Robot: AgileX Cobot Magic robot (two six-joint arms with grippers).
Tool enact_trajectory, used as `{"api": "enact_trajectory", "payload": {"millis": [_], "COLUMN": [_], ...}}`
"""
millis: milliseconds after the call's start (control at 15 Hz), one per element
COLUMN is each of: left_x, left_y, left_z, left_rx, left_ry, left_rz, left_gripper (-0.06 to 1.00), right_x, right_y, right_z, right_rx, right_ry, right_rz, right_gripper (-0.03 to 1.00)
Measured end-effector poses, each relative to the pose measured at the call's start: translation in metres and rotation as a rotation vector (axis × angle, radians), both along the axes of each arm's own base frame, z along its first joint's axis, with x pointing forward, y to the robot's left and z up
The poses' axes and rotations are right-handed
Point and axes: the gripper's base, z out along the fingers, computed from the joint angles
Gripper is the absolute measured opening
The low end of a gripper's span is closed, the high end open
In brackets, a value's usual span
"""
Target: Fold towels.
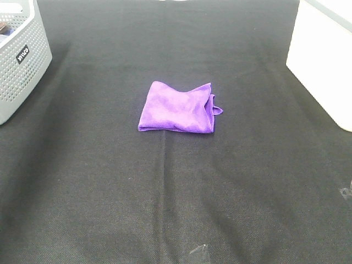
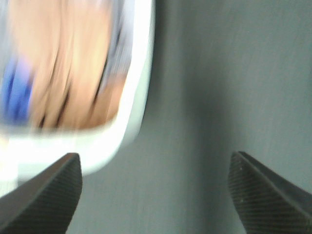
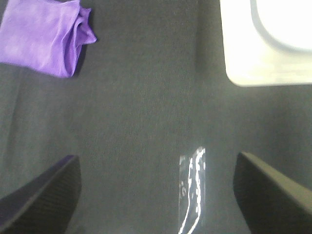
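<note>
Purple towel (image 1: 177, 108) lies folded small near the desk's (image 1: 165, 209) centre, folding apparently complete. Left gripper (image 2: 155, 187) and right gripper (image 3: 157, 190) both gape, empty, well clear of it.

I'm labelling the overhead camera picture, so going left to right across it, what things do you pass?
Grey perforated basket at the left edge → purple towel, folded, in the middle of the black table cover → white container at the right edge.
</note>
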Motion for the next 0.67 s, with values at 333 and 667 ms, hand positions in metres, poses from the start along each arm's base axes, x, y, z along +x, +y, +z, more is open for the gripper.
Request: {"api": "enact_trajectory", "payload": {"millis": [333,667], "left_x": [-0.146,-0.276], "left_y": [-0.003,-0.004], "left_z": [-0.004,-0.033], "left_rx": [-0.01,0.024], "left_ry": [-0.185,-0.448], "left_rz": [-0.011,-0.021], "left_gripper": [0.77,0.77], "right_x": [-0.116,-0.185], "right_y": [-0.001,-0.001], "right_z": [-0.024,-0.089], "right_rx": [0.001,-0.022], "right_ry": [-0.146,-0.246], "right_rz": [0.0,0.024], "right_gripper": [0.82,0.82]}}
